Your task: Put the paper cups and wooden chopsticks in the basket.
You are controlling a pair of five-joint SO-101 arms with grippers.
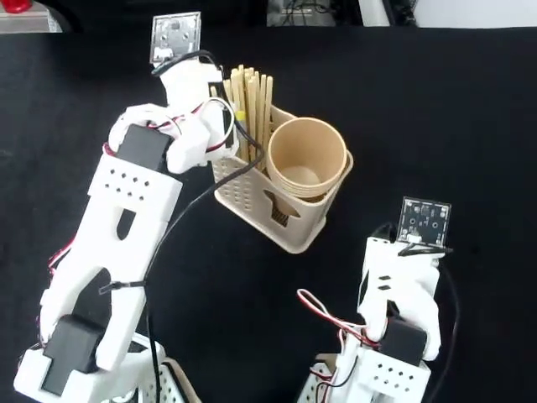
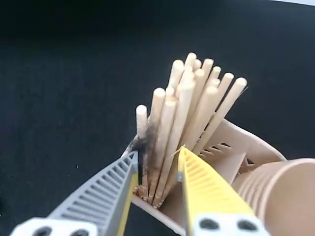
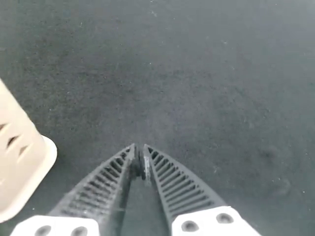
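High view: a filled basket point(image 1: 289, 220) on a black table point(image 1: 470, 101).
The chopsticks point(image 1: 250, 96) stand upright in its far-left part, with stacked cups point(image 1: 306, 155) mouth-up to their right. Left wrist view: the left gripper point(image 2: 157, 155), jaws apart, straddles the chopsticks. Right wrist view: the right gripper point(image 3: 139, 153), jaws together, is above bare table.

A black tabletop point(image 1: 453, 109) spreads beneath and all around the left hand point(image 2: 157, 156) and the right hand point(image 3: 139, 153), matte and flecked with faint pale specks. Well beyond the left hand, at the tabletop's far edge, a red object point(image 1: 15, 5), cut off by the frame, sits on a pale ledge point(image 1: 38, 23). Farther along that edge, what look like dark cables point(image 1: 306, 10) lie against a light background. Well beyond the right hand is a white surface point(image 1: 478, 12).
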